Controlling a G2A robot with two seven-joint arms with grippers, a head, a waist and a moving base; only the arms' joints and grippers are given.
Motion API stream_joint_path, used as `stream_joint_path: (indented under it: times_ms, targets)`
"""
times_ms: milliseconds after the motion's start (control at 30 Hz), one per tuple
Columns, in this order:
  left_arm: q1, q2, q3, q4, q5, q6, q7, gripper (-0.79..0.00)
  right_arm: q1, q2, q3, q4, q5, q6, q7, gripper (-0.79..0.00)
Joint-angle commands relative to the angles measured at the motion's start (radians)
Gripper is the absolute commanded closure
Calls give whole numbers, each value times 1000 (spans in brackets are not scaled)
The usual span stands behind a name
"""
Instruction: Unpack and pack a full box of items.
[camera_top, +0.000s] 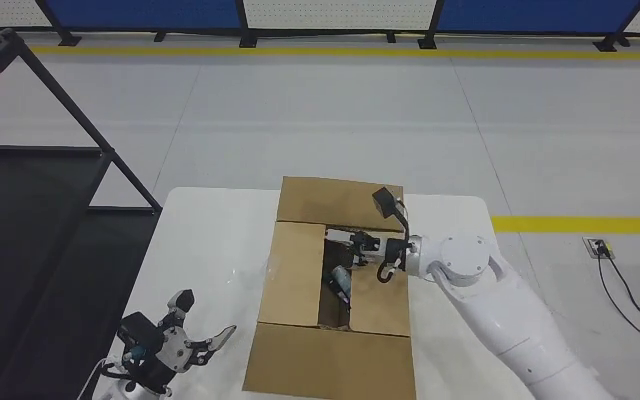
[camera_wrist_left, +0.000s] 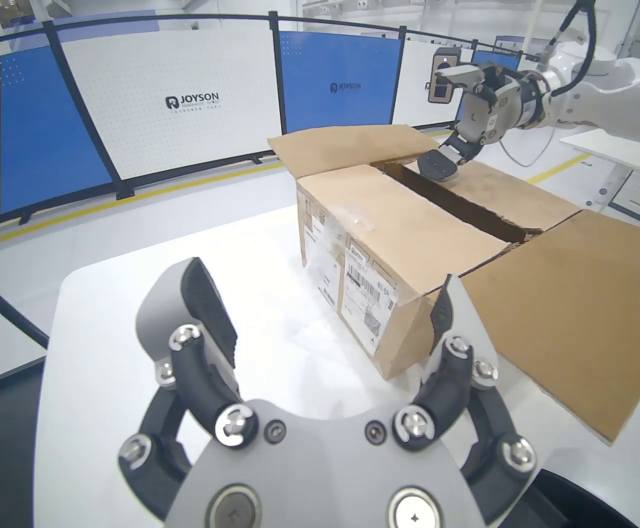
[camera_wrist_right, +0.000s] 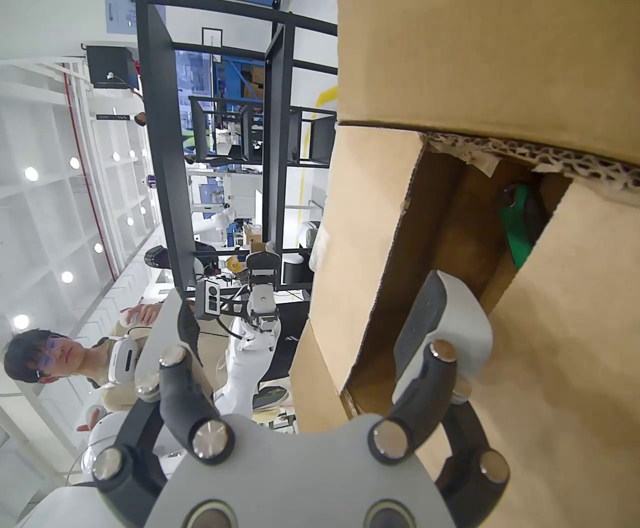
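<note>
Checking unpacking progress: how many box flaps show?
4. The far end flap and near end flap are opened out; left side flap and right side flap lie over the top, a gap between them.

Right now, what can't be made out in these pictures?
What fills the cardboard box: top view, its flaps cover all but a dark gap.
The green item: right wrist view, half behind a flap, kind unclear.
Whether the right gripper touches a flap: left wrist view, too far off.
</note>
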Motion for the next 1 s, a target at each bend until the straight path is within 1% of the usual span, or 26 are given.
stream_joint_path:
  times_ms: [0,167,300,433,500,633,800,967]
  targets:
    - [-6,-1,4,5,7,25,-10,-785,13,-11,-20,25,5,6,4,-785]
    - [-11,-3,21,14,8,48,-15,-785,54,-44,-73,93,30,0,19,-785]
    - [-14,-4,29,16,-18,41,-22,-785,90,-73,-105,141,66,-14,38,-785]
    - [-14,-5,42,4,-15,55,-27,-785,124,-101,-123,183,116,-42,64,-785]
    - [-13,-5,48,3,-21,41,-25,-785,137,-112,-117,196,157,-61,72,-785]
    - [-15,-4,46,14,-28,29,-24,-785,155,-124,-109,204,193,-85,98,-785]
    - [-16,-4,50,19,-37,27,-20,-785,169,-142,-107,181,221,-82,86,-785]
    - [3,-4,53,-16,-18,33,-10,-785,180,-166,-120,153,246,-80,48,-785]
